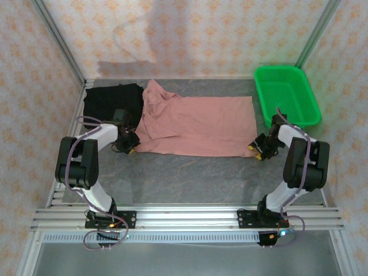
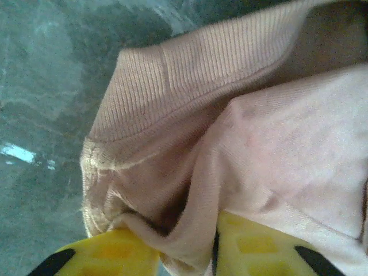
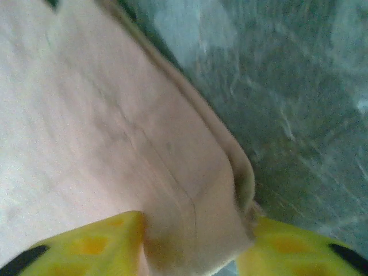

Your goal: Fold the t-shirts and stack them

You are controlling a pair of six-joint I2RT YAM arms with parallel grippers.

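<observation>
The left gripper's (image 2: pixel 187 253) jaws pinch the bunched near-left edge of the pink t-shirt (image 1: pixel 195 123), which lies spread mid-tabletop (image 1: pixel 190 178) overlapping the black t-shirt (image 1: pixel 109 100), while the right gripper's (image 3: pixel 195 247) wider jaws straddle its near-right corner, grip unclear, bare tabletop nearer.

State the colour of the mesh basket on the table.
The basket is bright green, clearest in the top external view.

Finishes: cloth, plastic, tabletop.
Matt knit on the dusty salmon-pink cloth t-shirt (image 1: pixel 195 123), with a ribbed band just beyond the left gripper (image 2: pixel 187 250), whose fingers (image 2: pixel 109 253) are smooth yellow plastic; matt too the plain black cloth t-shirt (image 1: pixel 109 100); glossy the green plastic mesh basket (image 1: pixel 287 95) beyond the right gripper (image 1: pixel 260 148); smooth, faintly sheened the grey mottled tabletop (image 1: pixel 190 172).
</observation>
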